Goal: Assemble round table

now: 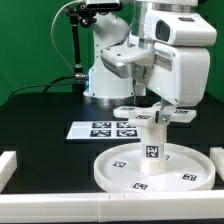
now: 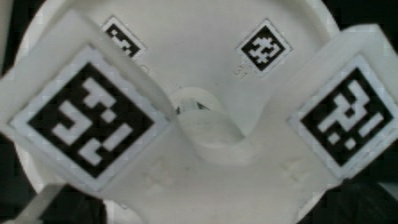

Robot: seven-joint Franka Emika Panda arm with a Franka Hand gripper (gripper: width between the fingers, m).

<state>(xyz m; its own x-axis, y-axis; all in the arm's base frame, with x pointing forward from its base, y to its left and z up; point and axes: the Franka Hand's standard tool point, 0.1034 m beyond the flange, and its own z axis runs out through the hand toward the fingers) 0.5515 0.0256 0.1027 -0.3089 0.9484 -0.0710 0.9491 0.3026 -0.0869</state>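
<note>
Your fingers [image 1: 158, 108] sit at the foot [image 1: 155, 112], which rides on top of the leg [image 1: 152, 138]; they are open and do not clasp it. In the wrist view the foot [image 2: 199, 120] fills the frame, its tagged arms spreading out from a central hub, and a grey finger tip shows at the bottom-left corner.

The leg stands upright at the middle of the disc [image 1: 120, 168], a tag on its near face. The disc lies flat on the black tabletop [image 1: 45, 115] with its raised rim all round.

From the disc, the marker board [image 1: 105, 129] lies at 11 o'clock, just beyond the rim. A white bar [image 1: 8, 165] edges the tabletop at 9 o'clock, with open black surface between it and the rim. At 3 o'clock another bar [image 1: 218, 160] sits close to the rim, leaving little room.
</note>
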